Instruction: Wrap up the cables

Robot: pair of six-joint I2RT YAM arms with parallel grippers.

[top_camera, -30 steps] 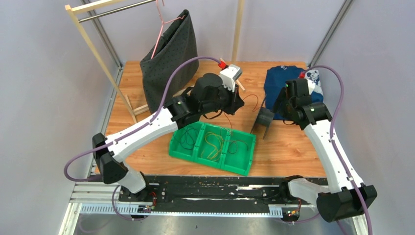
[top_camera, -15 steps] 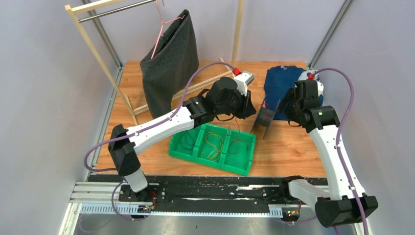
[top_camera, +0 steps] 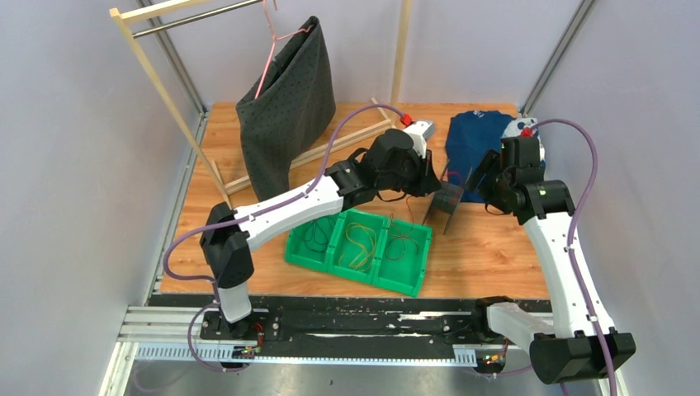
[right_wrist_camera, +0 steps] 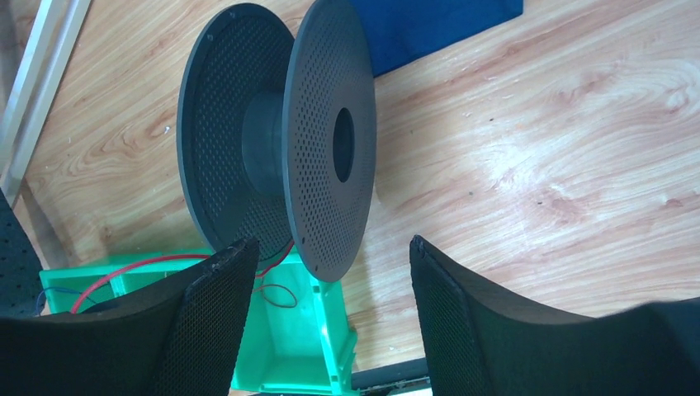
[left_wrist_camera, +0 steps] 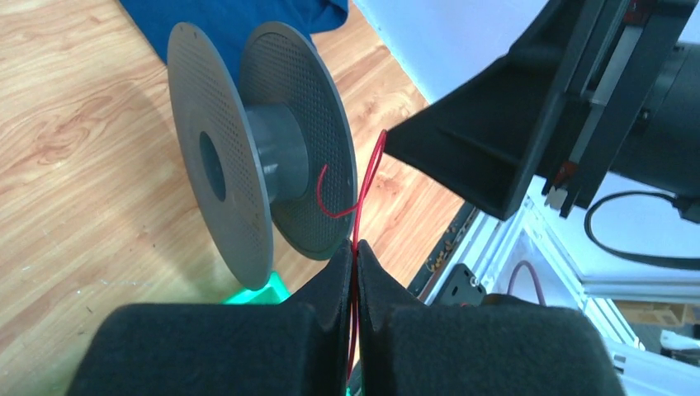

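The wooden counter (top_camera: 239,276) carries a wooden rack at its far left corner, with a dark speckled bag (top_camera: 285,99) hanging from it. A blue cloth (top_camera: 472,140) lies at the far right corner. Close to the near edge, about midway along, sits a green tray (top_camera: 419,266) with three compartments: a dark cable (top_camera: 314,237) in the left one, a yellow cable (top_camera: 359,241) in the middle, and thin reddish wire in the right one.

Between the tray's right end and the blue cloth a grey spool (top_camera: 447,202) stands on the rims of its two perforated flanges, its hub bare.

The left gripper (left_wrist_camera: 355,252) reaches over the tray's far side and sits just beside the spool, fingers pressed together and pinching the red cable (left_wrist_camera: 371,177). From the pinch the cable rises in front of the spool's farther flange, and a short loose end curls across that flange's face. Whether it touches the hub I cannot tell.

The right gripper (right_wrist_camera: 330,243) hangs on the spool's other side, fingers spread wide and holding nothing, the spool just ahead of the gap.
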